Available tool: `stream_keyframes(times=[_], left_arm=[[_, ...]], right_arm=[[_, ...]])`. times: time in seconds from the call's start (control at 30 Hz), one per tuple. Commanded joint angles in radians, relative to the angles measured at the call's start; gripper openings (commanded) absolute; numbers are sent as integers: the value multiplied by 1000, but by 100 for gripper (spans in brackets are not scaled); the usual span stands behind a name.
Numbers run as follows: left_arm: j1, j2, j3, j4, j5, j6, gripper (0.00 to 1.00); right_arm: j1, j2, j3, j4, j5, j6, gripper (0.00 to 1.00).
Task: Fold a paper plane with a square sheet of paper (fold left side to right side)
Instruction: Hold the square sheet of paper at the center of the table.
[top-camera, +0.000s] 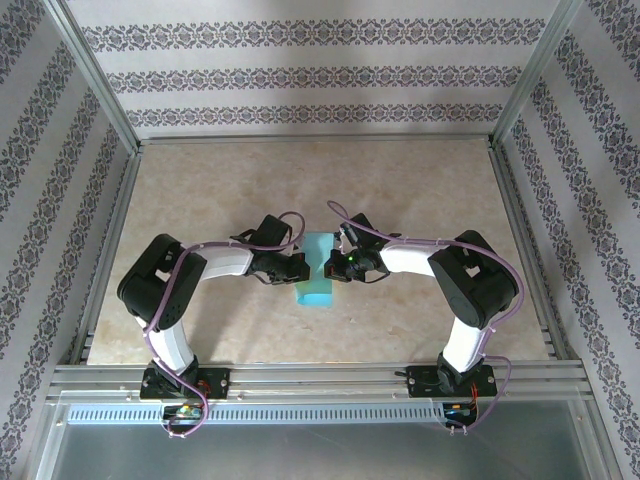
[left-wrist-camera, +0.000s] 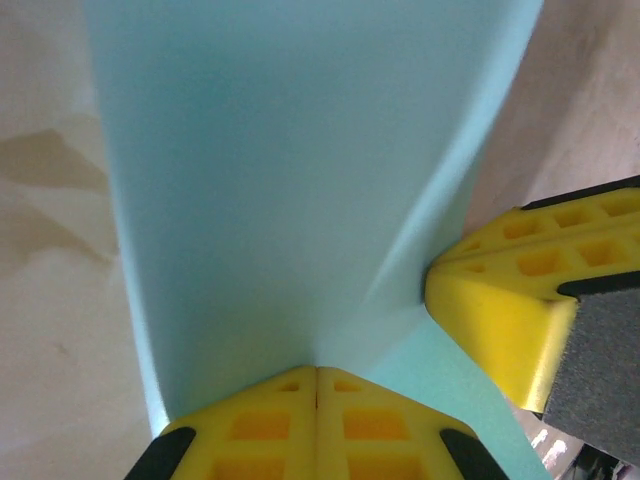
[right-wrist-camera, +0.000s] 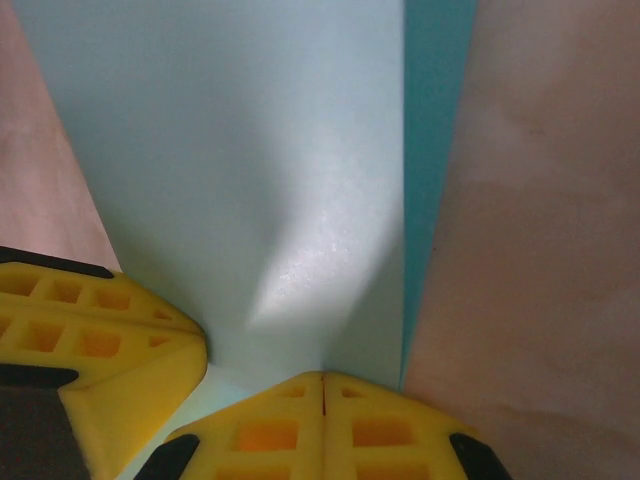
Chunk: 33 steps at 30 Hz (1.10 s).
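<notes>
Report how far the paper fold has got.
Done: the paper looks doubled over, a darker strip showing beside the pale top layer in the right wrist view. In hand: left gripper and right gripper are both shut on it. Left: no pointed plane shape yet; more folds remain.

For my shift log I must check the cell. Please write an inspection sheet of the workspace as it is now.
Surface: beige table, faint stains.
Job's things: teal paper, mid-table between the arms; two layers show in the right wrist view.
Clutter: nothing seen.
Grippers: left claw shut on paper; right claw shut on paper; their tips are close together.
Cables: purple cables run along both arms.
Surroundings: patterned walls, metal frame.
</notes>
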Motion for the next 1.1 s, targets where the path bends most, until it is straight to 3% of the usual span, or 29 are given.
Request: stream_keyframes(times=[0.0,0.33,0.73,1.07], left_arm=[[-2,15,-3,-42,-28,8,6],[-6,23,-18,-46,-47,-1,6],[-9,20,-16,-49,-59,-3,6],[-10,20,-18,-43,-56,-6,6]], right_arm=[[12,50,-18,-128,89,-21,0],[13,38,8,-127,68,-21,0],[11,-80,89,-143,42,-21,0],[19,43,190,-30,-4,-6,0]])
